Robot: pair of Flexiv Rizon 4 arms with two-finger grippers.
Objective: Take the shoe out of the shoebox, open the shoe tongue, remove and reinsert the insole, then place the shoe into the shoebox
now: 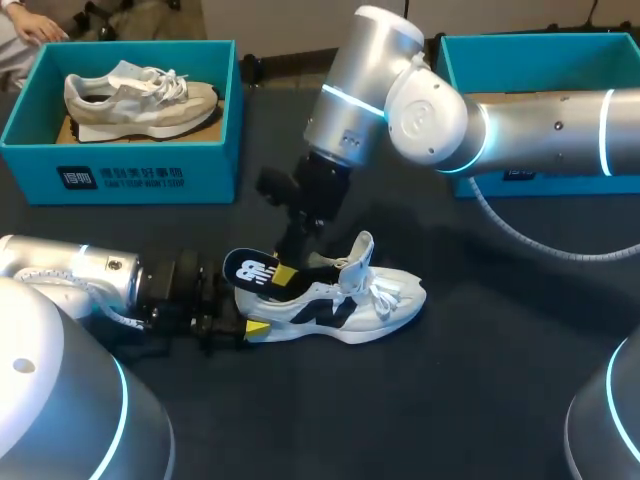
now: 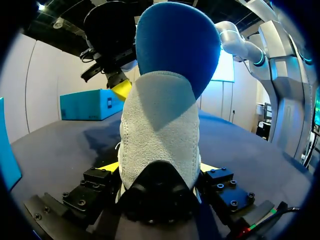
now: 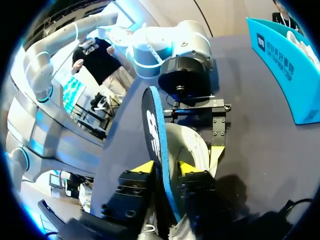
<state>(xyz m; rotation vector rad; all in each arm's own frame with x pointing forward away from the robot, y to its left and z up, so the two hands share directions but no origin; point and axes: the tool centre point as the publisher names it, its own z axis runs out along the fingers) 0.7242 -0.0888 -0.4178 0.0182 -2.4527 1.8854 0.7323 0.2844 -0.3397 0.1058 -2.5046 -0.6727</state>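
White shoe [image 1: 350,305] lies upright on the dark table [image 1: 470,400], its heel clamped from both sides by the left gripper [image 1: 252,318]. Its blue insole [image 1: 250,272] sticks up out of the heel, pinched by the right gripper [image 1: 287,272]. A teal shoebox [image 1: 120,170] stands well behind.

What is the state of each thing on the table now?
white shoe, outside both boxes, on its sole.
insole, partly out of the shoe, heel end raised.
left gripper, shut on white shoe's heel.
right gripper, shut on insole.
left shoebox, open, grey shoe inside.
right shoebox, open.
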